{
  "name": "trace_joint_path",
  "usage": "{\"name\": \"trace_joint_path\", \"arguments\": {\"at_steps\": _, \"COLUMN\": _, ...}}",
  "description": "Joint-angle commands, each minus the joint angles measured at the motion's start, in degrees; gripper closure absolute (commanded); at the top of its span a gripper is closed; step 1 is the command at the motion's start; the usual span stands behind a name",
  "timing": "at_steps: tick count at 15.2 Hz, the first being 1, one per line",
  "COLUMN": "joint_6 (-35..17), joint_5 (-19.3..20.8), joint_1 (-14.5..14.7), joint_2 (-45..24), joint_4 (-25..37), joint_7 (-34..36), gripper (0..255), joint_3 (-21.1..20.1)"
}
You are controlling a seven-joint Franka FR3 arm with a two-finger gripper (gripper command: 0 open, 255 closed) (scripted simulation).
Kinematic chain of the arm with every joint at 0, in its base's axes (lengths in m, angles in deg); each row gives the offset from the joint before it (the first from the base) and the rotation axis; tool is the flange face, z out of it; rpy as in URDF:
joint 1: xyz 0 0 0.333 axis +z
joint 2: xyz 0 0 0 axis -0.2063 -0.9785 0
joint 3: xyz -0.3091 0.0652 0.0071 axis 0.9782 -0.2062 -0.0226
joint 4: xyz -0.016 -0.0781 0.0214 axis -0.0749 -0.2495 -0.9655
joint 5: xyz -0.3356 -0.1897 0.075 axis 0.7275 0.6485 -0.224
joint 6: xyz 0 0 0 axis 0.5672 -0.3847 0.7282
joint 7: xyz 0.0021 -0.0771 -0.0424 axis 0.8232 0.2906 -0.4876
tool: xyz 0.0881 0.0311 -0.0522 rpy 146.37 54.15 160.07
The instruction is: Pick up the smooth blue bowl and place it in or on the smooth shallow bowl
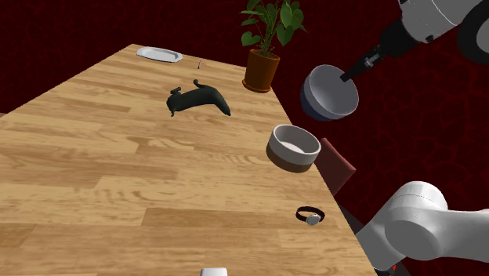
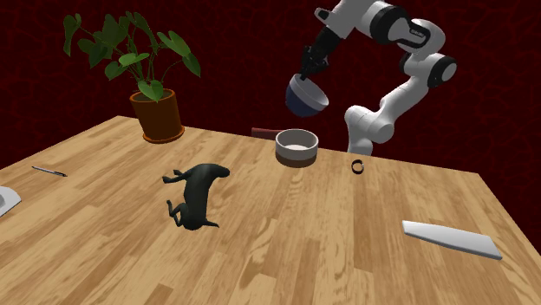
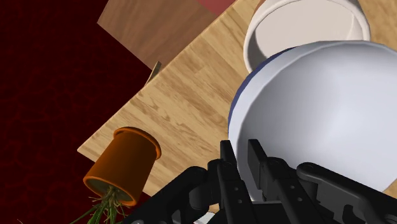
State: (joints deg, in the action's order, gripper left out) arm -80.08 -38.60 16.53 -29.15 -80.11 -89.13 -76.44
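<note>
A: Where is the smooth blue bowl with the pale inside [image 1: 329,92] to be found?

B: It is seen lifted clear of the wooden worktop [image 1: 94,172], tilted, and held by its rim. In the shoulder view it is placed at one o'clock of the shallow white bowl with the brown base [image 1: 294,147]; in the second exterior view it is placed at twelve o'clock of that bowl, apart from it.

A: And how is the black claw [image 3: 242,159] set?

B: It is closed on the blue bowl's rim. In the wrist view the rim is seen clasped between the two fingers [image 3: 228,156], with the white bowl shown just past the blue one.

A: What else is laid out around the white bowl?

B: In the shoulder view a dark dog figurine [image 1: 198,99] is found lying at ten o'clock of it, a leafy plant in an orange pot [image 1: 262,69] at eleven o'clock, and a small black wristwatch [image 1: 310,215] at six o'clock. A flat white plate [image 1: 159,54] is set at the far corner. A reddish-brown block [image 1: 335,165] is seen beside the worktop's edge, near the white bowl.
</note>
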Motion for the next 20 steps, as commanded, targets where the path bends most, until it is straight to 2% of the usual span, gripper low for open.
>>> {"name": "trace_joint_path", "arguments": {"at_steps": 1, "joint_6": -0.99, "joint_5": 0.10, "joint_1": 0.03, "joint_2": 0.99, "joint_4": -1.94, "joint_7": 0.14, "gripper": 255, "joint_3": 0.11}}
{"name": "trace_joint_path", "arguments": {"at_steps": 20, "joint_6": -11.02, "joint_5": 1.01, "joint_1": 0.16, "joint_2": 7.81, "joint_4": -18.97, "joint_7": 2.17, "gripper": 255, "joint_3": 0.36}}
